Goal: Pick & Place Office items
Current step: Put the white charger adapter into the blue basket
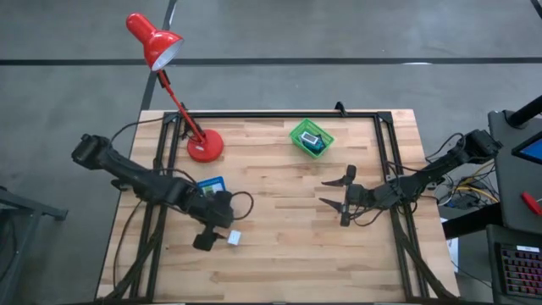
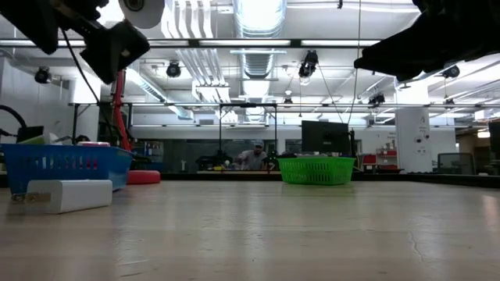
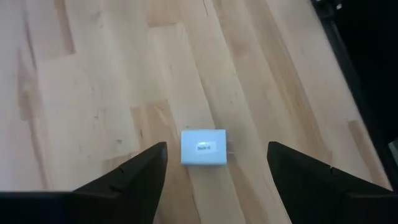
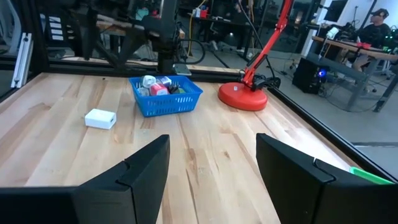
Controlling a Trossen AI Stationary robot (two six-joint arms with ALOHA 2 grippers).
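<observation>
Hovering over the white block (image 1: 235,238) with the left gripper (image 1: 206,242), about 7 o'clock on the table (image 1: 279,254) in the high view. Fingers spread wide, nothing between them, block flat on the wood with a small label facing up in the left wrist view (image 3: 203,148). Blue tray (image 1: 212,184) sitting just beyond, roughly 12 o'clock from the block, already loaded with a few small pieces, red and white ones visible from the right wrist view (image 4: 166,94).

Best bet for the grab, guessing here: come straight down, keep the block centred between the fingers, and square up to its flat sides before closing. Looks slightly nearer one finger right now, so a small nudge sideways first. Light little thing, probably skids if one finger hits early.

Red desk lamp (image 1: 169,76) off at 11 o'clock, well clear. Green basket (image 1: 312,138) at 1 o'clock, something teal inside.

Right gripper (image 1: 337,192) parked at 3 o'clock, fingers apart, empty, just waiting. No need to move it.
</observation>
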